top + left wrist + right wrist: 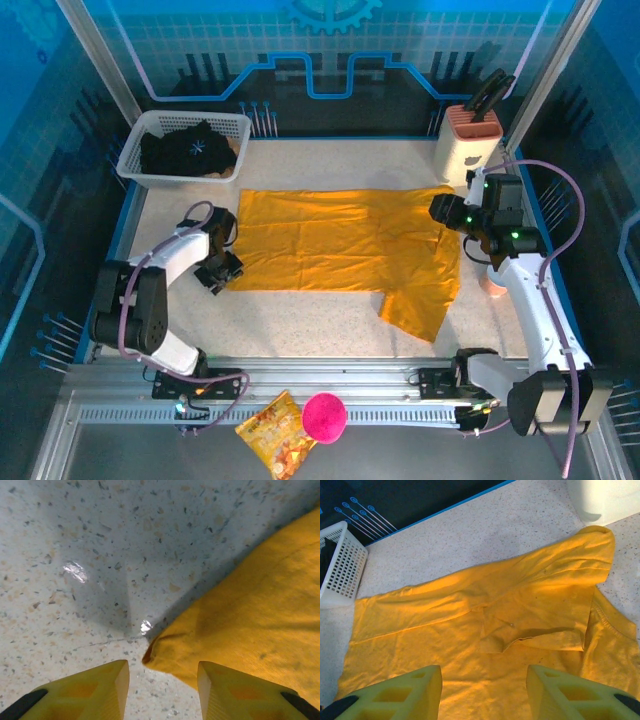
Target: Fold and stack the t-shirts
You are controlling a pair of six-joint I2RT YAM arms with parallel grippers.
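The mustard-orange t-shirt (340, 250) lies spread flat on the table, with one sleeve trailing toward the front right. My left gripper (222, 268) sits low at its left edge. In the left wrist view this gripper (162, 690) is open, and a folded corner of the orange shirt (165, 652) lies on the table between the fingertips, untouched on the left side. My right gripper (450, 212) hovers over the shirt's right end. It is open (484, 690) above the orange shirt (485, 630), holding nothing. The black t-shirt (190, 150) lies bunched in the basket.
A white slatted basket (132, 160) stands at the back left, its corner visible in the right wrist view (340, 565). A white holder with black handles (468, 140) stands at the back right. A snack bag (275, 432) and a pink ball (324, 415) rest on the front rail.
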